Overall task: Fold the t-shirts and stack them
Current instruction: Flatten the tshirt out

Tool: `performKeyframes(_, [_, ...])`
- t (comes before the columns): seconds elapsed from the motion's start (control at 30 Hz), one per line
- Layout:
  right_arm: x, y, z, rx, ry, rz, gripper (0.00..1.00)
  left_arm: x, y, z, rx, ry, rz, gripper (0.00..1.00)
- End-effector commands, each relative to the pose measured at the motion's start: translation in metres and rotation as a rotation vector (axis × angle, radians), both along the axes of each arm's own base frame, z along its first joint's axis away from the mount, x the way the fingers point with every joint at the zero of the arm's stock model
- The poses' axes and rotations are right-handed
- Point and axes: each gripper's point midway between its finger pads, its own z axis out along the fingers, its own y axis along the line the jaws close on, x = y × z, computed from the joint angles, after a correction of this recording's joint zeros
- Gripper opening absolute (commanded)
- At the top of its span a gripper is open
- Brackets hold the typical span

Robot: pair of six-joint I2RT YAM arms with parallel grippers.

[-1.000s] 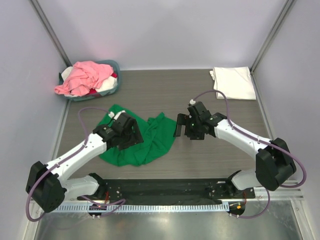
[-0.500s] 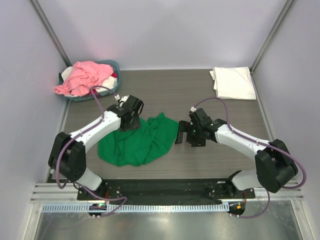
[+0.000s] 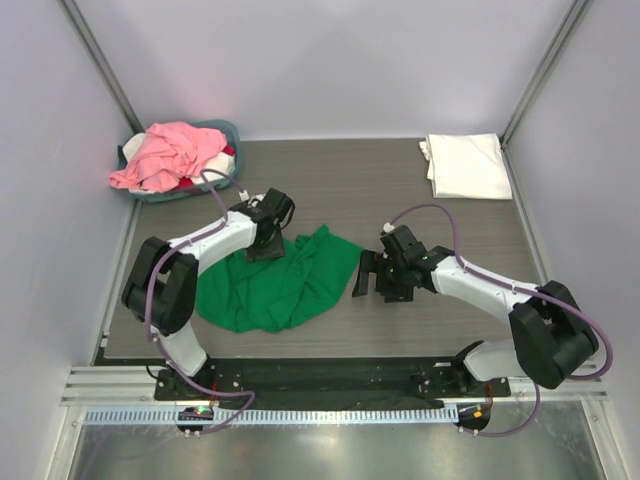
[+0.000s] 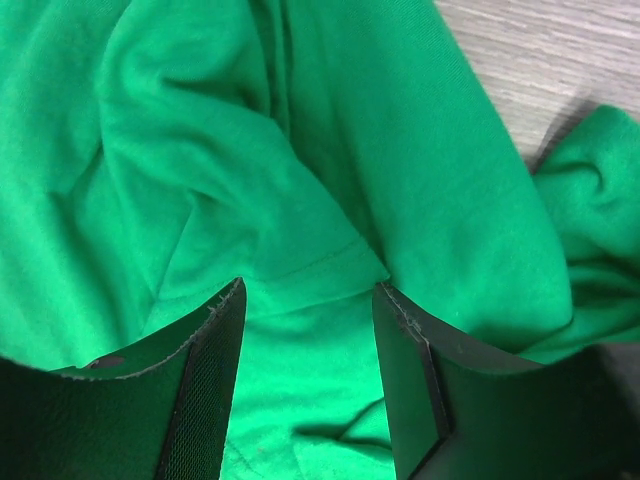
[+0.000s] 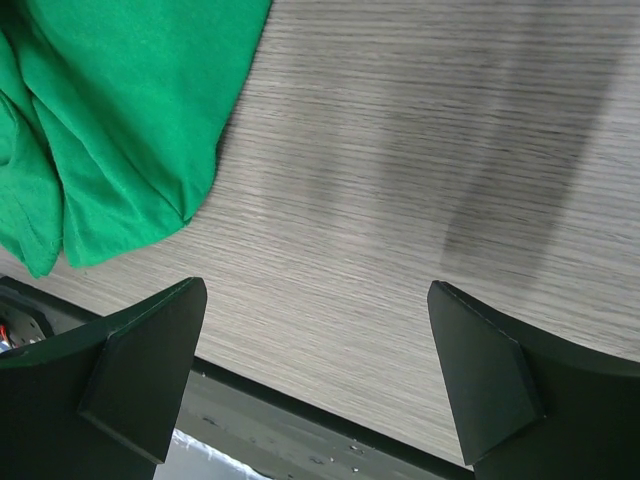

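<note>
Currently the green t-shirt (image 3: 285,285) lies crumpled on the counter (image 3: 450,215); left fingers (image 4: 205,390), half apart, straddle a fold near its far edge, right fingers (image 5: 140,370) stand wide over bare wood just beside it.

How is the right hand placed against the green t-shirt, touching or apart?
Apart. The right wrist view shows bare table between the green t-shirt's edge and the open right hand.
</note>
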Motion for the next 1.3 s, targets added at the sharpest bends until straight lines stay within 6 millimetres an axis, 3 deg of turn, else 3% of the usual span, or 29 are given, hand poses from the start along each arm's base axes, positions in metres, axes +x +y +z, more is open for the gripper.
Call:
performKeyframes(0.0, [0.004,0.008,0.006,0.05,-0.022,-0.002,0.98,0.021,-0.01,0.01,-0.024,-0.055,-0.009,0.55])
performKeyframes(0.27, [-0.002,0.008,-0.002,0.062,-0.003,-0.009,0.98,0.026,-0.008,0.009,-0.008,-0.06,-0.006,0.6])
performKeyframes(0.57, [-0.004,0.008,-0.006,0.066,0.006,-0.006,0.98,0.026,0.001,0.001,0.041,-0.047,0.006,0.56])
performKeyframes(0.73, [-0.005,0.008,-0.008,0.065,0.015,-0.007,0.98,0.025,0.006,0.005,0.056,-0.05,0.013,0.4])
performKeyframes(0.87, [-0.005,0.009,-0.01,0.064,0.015,-0.006,0.97,0.026,0.01,0.021,0.061,-0.079,0.014,0.0])
performKeyframes(0.9, [-0.005,0.009,-0.011,0.064,0.017,-0.005,0.97,0.024,0.012,0.026,0.071,-0.078,0.017,0.0])
performKeyframes(1.0, [-0.004,0.01,-0.01,0.066,0.016,-0.007,0.97,0.024,0.016,0.055,0.066,-0.118,0.023,0.0])
performKeyframes(1.03, [-0.003,0.01,-0.009,0.066,0.014,-0.005,0.97,0.026,0.016,0.075,0.046,-0.162,0.029,0.0])
performKeyframes(1.13, [-0.001,0.011,-0.006,0.071,0.004,-0.006,0.97,0.023,0.019,0.111,0.023,-0.217,0.032,0.0])
performKeyframes(1.17, [0.001,0.012,-0.004,0.073,-0.001,-0.006,0.97,0.024,0.018,0.14,-0.014,-0.281,0.035,0.0])
performKeyframes(1.23, [0.003,0.013,-0.001,0.078,-0.01,-0.008,0.97,0.018,0.02,0.165,-0.039,-0.317,0.035,0.0])
performKeyframes(1.27, [0.007,0.015,0.004,0.083,-0.021,-0.009,0.97,0.016,0.021,0.19,-0.071,-0.372,0.036,0.0])
